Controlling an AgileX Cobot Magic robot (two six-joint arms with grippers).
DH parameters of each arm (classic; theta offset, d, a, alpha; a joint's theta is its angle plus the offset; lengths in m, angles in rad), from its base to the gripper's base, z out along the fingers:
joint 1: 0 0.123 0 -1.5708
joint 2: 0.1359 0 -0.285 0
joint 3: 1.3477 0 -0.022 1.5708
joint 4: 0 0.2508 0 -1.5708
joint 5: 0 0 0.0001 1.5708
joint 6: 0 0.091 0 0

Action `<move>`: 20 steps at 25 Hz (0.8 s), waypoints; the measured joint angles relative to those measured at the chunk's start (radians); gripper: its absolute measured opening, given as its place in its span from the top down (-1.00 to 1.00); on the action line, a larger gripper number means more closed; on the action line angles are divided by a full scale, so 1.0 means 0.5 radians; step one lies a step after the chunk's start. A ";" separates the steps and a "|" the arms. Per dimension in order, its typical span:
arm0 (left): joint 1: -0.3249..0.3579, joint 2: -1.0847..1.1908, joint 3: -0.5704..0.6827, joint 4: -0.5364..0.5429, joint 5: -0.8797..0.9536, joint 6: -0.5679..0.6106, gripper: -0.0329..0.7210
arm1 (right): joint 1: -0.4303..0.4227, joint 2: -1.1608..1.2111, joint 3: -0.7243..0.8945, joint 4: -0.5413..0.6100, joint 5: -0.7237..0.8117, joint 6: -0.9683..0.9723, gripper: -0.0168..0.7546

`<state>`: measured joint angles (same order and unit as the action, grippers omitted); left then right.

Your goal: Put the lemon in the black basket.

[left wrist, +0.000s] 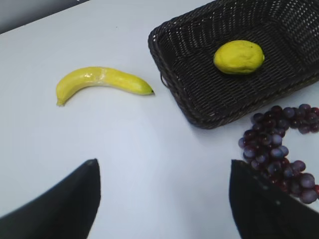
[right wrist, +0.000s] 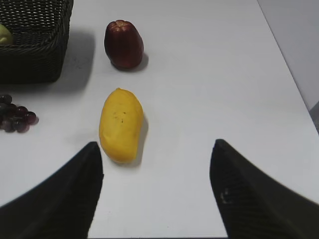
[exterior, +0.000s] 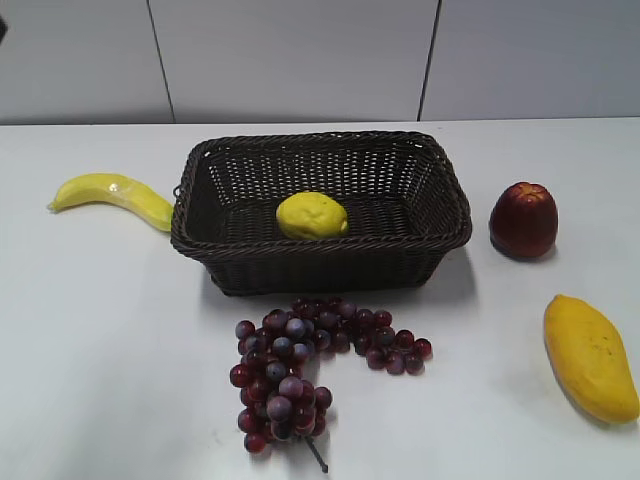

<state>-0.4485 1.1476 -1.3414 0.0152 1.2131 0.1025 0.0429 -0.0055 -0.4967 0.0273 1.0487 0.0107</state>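
Observation:
The pale yellow lemon (exterior: 311, 215) lies inside the black basket (exterior: 440, 172), on its floor near the front wall. The left wrist view shows the lemon (left wrist: 239, 57) in the basket (left wrist: 172, 64) too. In the right wrist view only the basket's corner (right wrist: 40, 55) and a sliver of the lemon (right wrist: 4, 35) show. My left gripper (left wrist: 164, 167) is open and empty above bare table, well short of the basket. My right gripper (right wrist: 157, 149) is open and empty above bare table. Neither gripper shows in the exterior view.
A banana (exterior: 115, 195) lies left of the basket. A bunch of dark red grapes (exterior: 300, 365) lies in front of it. A red apple-like fruit (exterior: 523, 219) stands at the right, with a mango (exterior: 590, 357) in front of it. The mango (right wrist: 120, 124) lies close to my right gripper's left finger.

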 joint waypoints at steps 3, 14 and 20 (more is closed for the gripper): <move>0.053 -0.265 0.314 0.008 0.005 -0.006 -0.66 | 0.000 0.000 0.000 0.000 0.000 0.000 -0.48; 0.110 -1.295 1.390 -0.030 0.025 -0.012 -0.65 | 0.000 0.000 0.000 0.000 0.000 0.000 -0.48; 0.110 -1.676 1.667 -0.050 -0.134 -0.012 -0.65 | 0.000 0.000 0.000 0.000 0.000 0.000 -0.48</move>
<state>-0.3937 0.3098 -0.5081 -0.0097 1.1459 0.0964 0.0429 -0.0055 -0.4967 0.0273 1.0487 0.0107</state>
